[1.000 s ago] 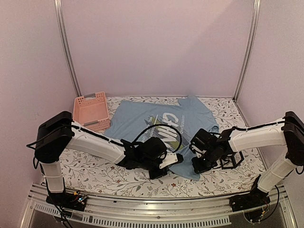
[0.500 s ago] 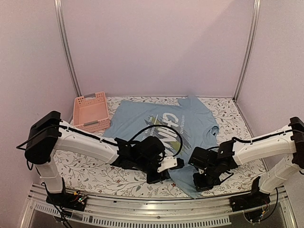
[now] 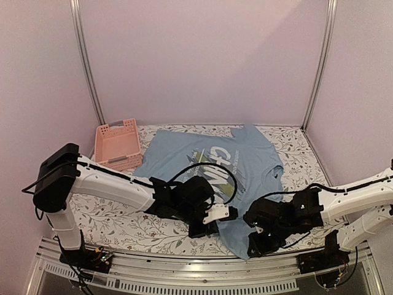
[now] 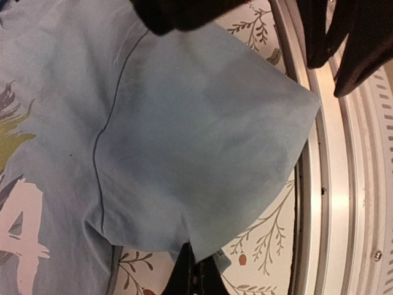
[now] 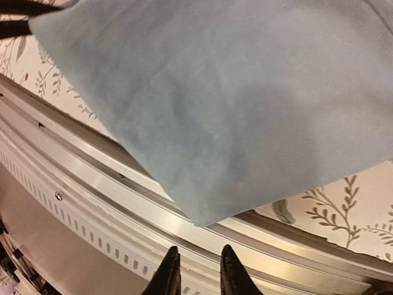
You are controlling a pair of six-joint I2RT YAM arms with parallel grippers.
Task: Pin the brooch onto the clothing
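Far left, pink basket (image 3: 116,145) on the floral table cover (image 3: 123,228); perforated walls, open top, only its own pink floor shows inside. Light blue T-shirt (image 3: 249,161) spread flat from the middle to the right of the table, white "CHINA" lettering with grey and yellow-green streaks on the chest, one corner drawn out to the near edge and lying over the metal rail (image 3: 184,271). Left gripper (image 3: 226,214) low at the near-left edge of that drawn-out flap. In the left wrist view its fingers (image 4: 195,278) are pressed together with the cloth (image 4: 196,135) folded over their tips: clenched, apparently pinching the fabric edge. A seam line runs down the blue cloth there, and a piece of the white print shows at lower left. Right gripper (image 3: 253,246) sits just near of the flap's corner, above the rail. In the right wrist view its fingers (image 5: 198,270) stand slightly apart, nothing between them, the blue corner (image 5: 233,92) just beyond the tips, rail (image 5: 92,184) beneath. Brooch: cannot be made out in any view.
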